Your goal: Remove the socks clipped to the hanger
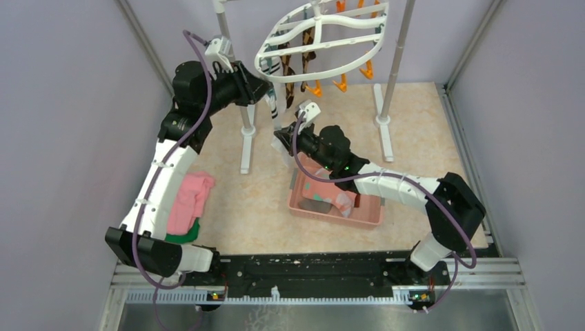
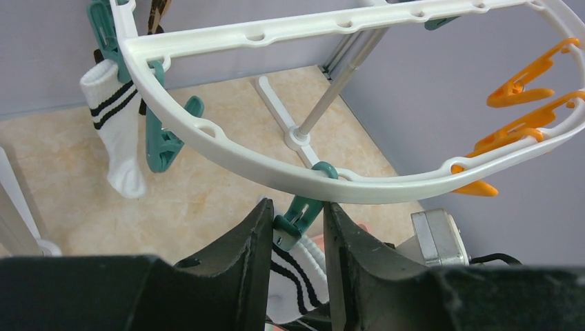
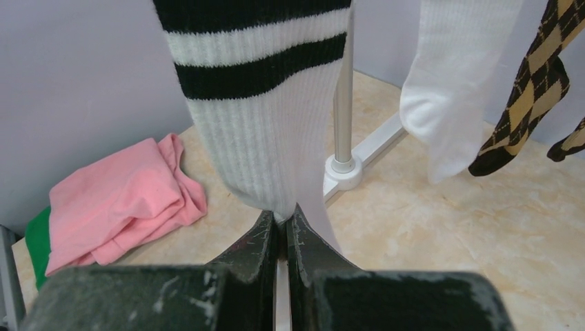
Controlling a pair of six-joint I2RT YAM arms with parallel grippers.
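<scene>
Socks (image 3: pixel 455 89) were partly off: some lay in the pink basket (image 1: pixel 365 222), striped and argyle ones hung on the hanger (image 2: pixel 386 187), right gripper (image 3: pixel 283 215) clenched on one striped sock (image 3: pixel 262 131), left gripper (image 2: pixel 298 207) straddled its teal clip (image 2: pixel 303 212), grip unclear.

**Surroundings and loose items, seen from the top view**

- Tabletop (image 1: pixel 255 207): beige with a marbled pattern, forming the floor of the enclosure
- Walls (image 1: pixel 62 138): plain lilac panels at 9, 12 and 3 o'clock
- Stand (image 1: pixel 395 65): white, two upright poles at 12 o'clock, each on a long flat foot (image 1: pixel 245 152) lying along the 12-to-6 line
- Pink cloth (image 1: pixel 190 200): folded, somewhat rumpled, at 8 o'clock on the tabletop
- Green cloth (image 1: pixel 183 236): folded, lying under the pink cloth and showing at its 6 o'clock edge
- Basket (image 1: pixel 324 215): pink, rectangular, low-walled, at 5 o'clock just off centre, set slightly askew
- Frame rails (image 1: pixel 317 284): aluminium, carrying a black plate, along the 6 o'clock edge
</scene>
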